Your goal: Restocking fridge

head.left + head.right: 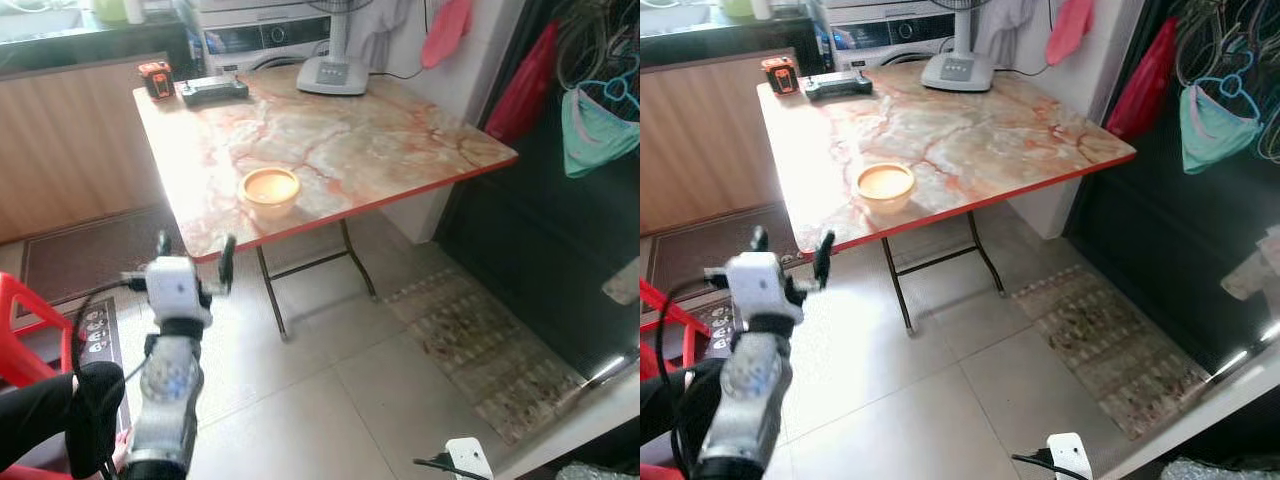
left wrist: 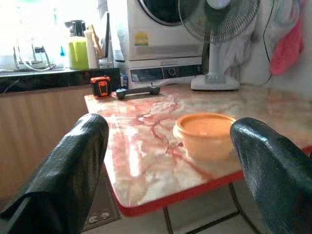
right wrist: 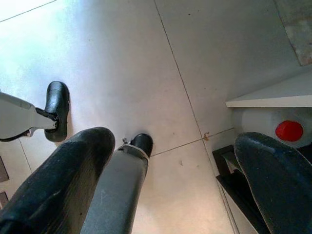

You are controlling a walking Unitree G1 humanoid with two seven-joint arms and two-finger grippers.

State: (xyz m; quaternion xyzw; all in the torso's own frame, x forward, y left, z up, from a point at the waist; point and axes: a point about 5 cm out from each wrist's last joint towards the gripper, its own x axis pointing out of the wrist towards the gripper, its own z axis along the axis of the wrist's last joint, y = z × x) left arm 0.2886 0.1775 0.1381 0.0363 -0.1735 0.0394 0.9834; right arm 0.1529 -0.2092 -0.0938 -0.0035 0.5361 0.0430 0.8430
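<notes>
The left gripper hovers with jaws spread wide and empty, just short of the near edge of the marble-patterned, red-rimmed folding surface. Beyond them, close to that edge, sits the round orange plastic bowl. Farther back lie a black controller, an orange-black box and a white fan base. The right gripper hangs with jaws wide over the tiled floor.

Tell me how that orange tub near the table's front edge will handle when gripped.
The tub looks like thin plastic with a lid, so probably light and somewhat flexible under squeeze. Its low, wide shape suggests it won't tip easily, but smooth round sides may slip between the open left gripper. On the glossy marble table it would likely slide if nudged.
</notes>
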